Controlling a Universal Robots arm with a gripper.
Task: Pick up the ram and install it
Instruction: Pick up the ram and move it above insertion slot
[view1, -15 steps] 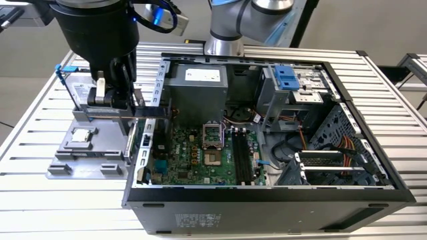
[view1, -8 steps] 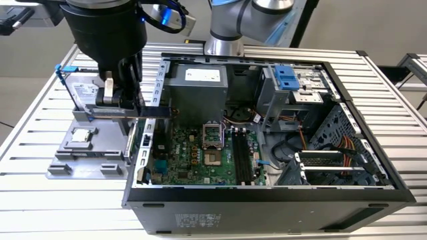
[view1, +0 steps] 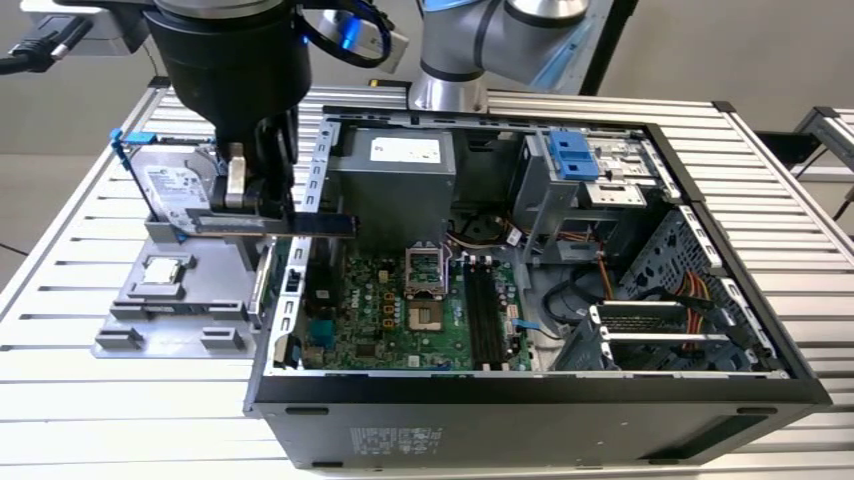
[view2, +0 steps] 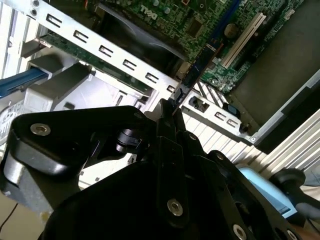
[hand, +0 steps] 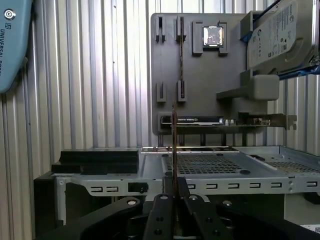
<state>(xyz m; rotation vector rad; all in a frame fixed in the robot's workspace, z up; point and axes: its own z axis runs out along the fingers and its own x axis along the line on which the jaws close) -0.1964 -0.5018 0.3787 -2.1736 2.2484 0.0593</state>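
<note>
The exterior view looks steeply down on the worktop (view1: 80, 250) and open computer case (view1: 534, 388). Both wrist views peer closely past the pincer (hand: 174, 185), sharing the case's slotted wall (hand: 225, 186).

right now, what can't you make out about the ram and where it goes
- the ram: edge-on in the first wrist view, chips unseen
- its held end: covered by the gripper in the second wrist view
- motherboard slots: latches too small in the exterior view

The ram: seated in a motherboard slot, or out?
Out. The tool is shut on the ram, holding it in the air over the case's side wall; the long black motherboard slots lie empty.
</note>
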